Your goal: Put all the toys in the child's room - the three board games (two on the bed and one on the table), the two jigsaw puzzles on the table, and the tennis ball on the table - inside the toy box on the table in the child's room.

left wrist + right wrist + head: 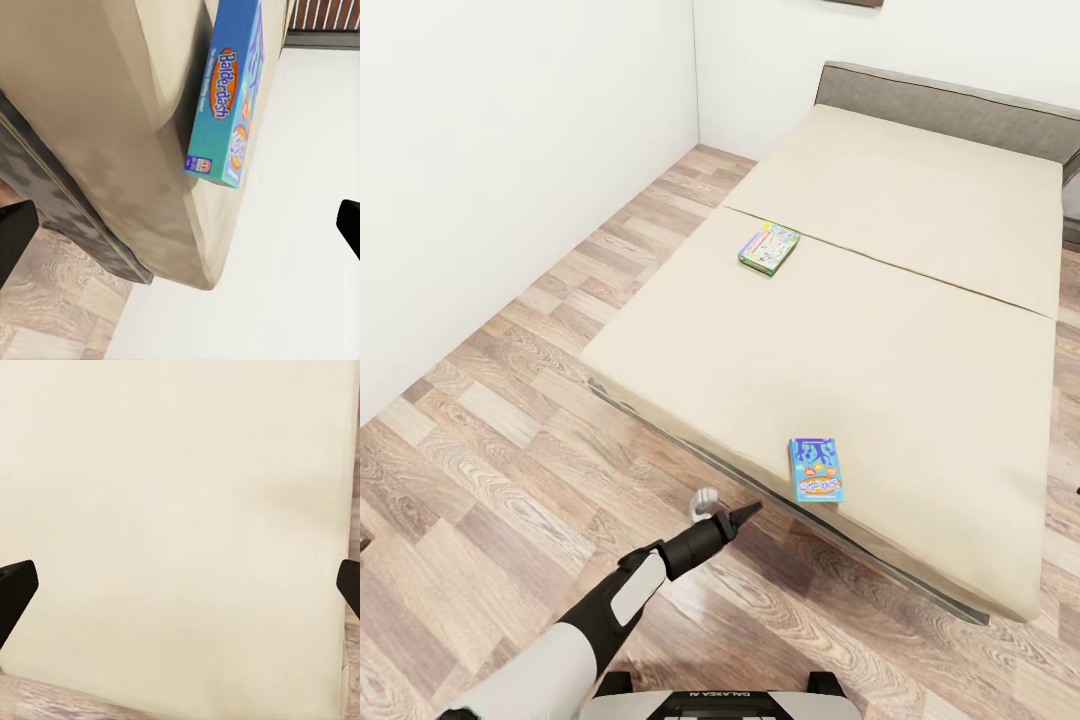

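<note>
White walls and wood-plank floor (490,440) frame a low bed (920,330) with a cream cover, which takes up most of the head view. Two board games lie flat on it: a small blue box (817,469) printed "Balderdash" sits near the bed's front edge, just ahead of the left gripper (722,512) and a little to its right, while a white-green box (769,247) rests well beyond it, close to the seam across the mattress. Both lie face up and apart from each other, loose on the cover and so open to a grasp from the edge (the blue one looks the easier first pick, being nearest).

The left arm reaches forward and low over the floor, its forearm angled up toward the mattress edge, the gripper short of the bed and not touching anything. In the left wrist view its dark fingertips (15,232) stand wide apart at the frame's sides, with the blue box (229,94) seen between them farther on, so the jaws are spread and empty. The right wrist view looks down on the cream cover (180,525), its fingertips (15,589) likewise parted with nothing held
</note>
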Tool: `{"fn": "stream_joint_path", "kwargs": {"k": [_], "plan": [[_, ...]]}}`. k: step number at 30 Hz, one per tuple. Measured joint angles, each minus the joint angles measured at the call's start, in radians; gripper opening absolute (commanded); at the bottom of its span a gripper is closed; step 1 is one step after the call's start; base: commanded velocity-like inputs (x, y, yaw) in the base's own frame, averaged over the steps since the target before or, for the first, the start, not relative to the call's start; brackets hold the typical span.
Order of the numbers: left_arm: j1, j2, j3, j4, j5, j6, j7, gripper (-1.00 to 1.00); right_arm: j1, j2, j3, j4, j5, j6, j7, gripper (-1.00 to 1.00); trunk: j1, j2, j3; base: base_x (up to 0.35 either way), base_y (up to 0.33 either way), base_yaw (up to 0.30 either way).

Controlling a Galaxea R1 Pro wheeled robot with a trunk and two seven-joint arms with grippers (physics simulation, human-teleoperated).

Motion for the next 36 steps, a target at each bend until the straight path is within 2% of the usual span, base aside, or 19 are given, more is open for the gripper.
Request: {"fn": "stream_joint_path", "kwargs": {"k": [27, 36], "plan": [[-0.026, -0.001, 0.000, 0.002, 0.000, 0.001, 0.007, 1.00, 0.000, 0.000, 0.000, 0.000, 0.000, -0.001, 0.000, 1.00, 0.000, 0.000, 0.000, 0.000, 0.000, -0.002], [-0.034, -0.001, 0.000, 0.003, 0.000, 0.001, 0.007, 1.00, 0.000, 0.001, 0.000, 0.000, 0.000, -0.001, 0.000, 1.00, 0.000, 0.000, 0.000, 0.000, 0.000, -0.138]]}}
